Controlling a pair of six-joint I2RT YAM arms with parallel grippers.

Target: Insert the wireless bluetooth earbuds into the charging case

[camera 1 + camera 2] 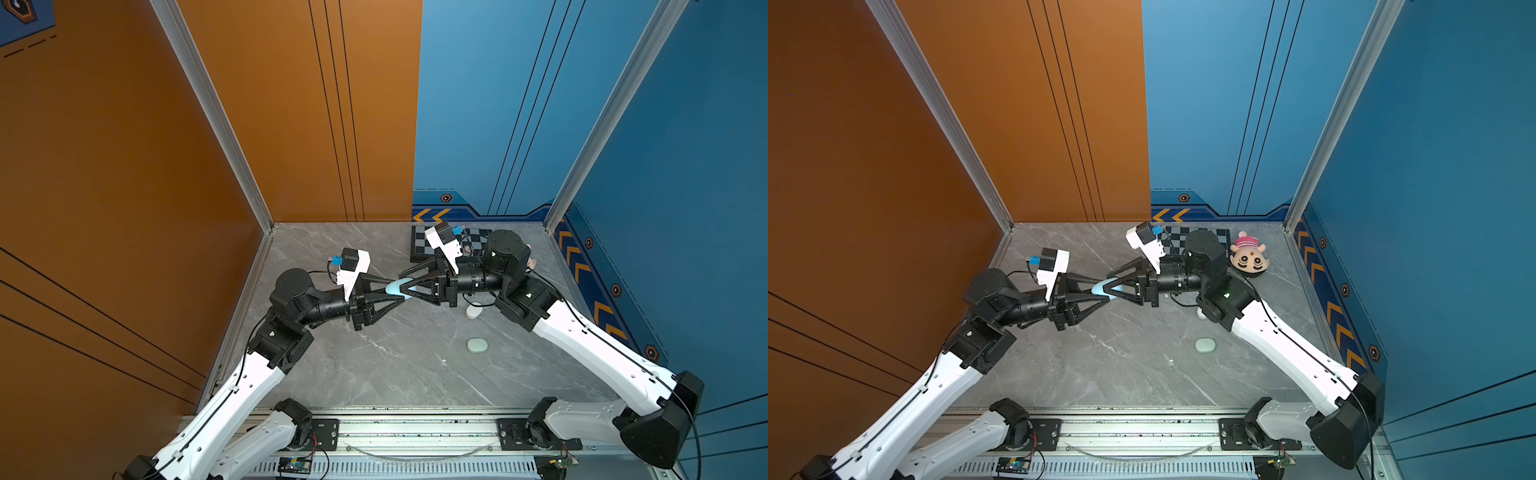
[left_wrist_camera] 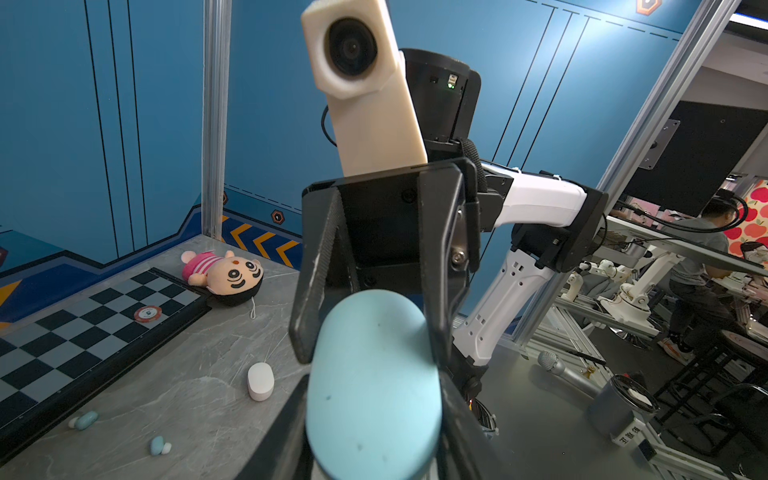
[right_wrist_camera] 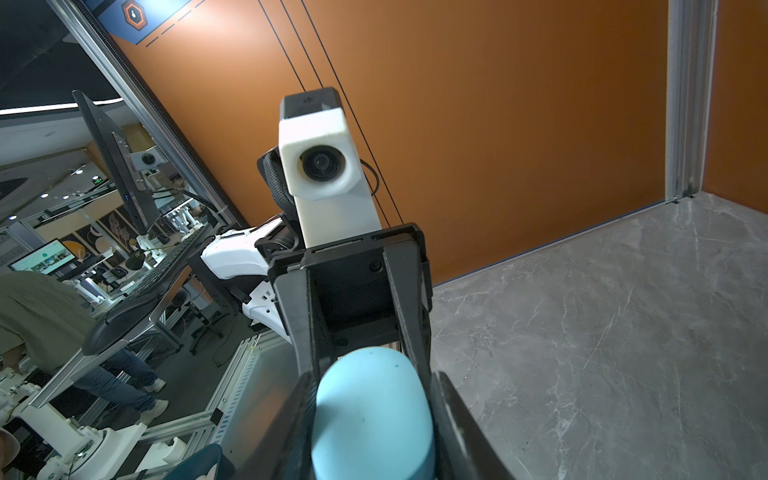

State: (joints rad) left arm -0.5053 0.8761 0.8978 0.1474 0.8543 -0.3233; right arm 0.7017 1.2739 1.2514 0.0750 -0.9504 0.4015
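Table (image 1: 374, 374), grey marble pattern, orange wall on the left and blue on the right. Left half of the table: left arm only. Left fingers (image 2: 282, 440): pinching one end of the pale blue charging case (image 1: 394, 287), which is held in the air over the table's middle. Right fingers (image 3: 455, 415): pinching the opposite end of the same case, so the two sets of fingers meet tip to tip around it. White case (image 1: 473, 311): on the table, partly under the right arm. Mint green case (image 1: 477, 345): lying flat, nearer the front edge. Checkerboard (image 1: 1219, 235): against the far edge, towards the far right corner, part hidden by the right arm. Plush doll (image 1: 1250, 257): just beside the board. Earbuds (image 2: 85, 420): two pale blue, on the table just off the board's border, well apart from both sets of fingers.
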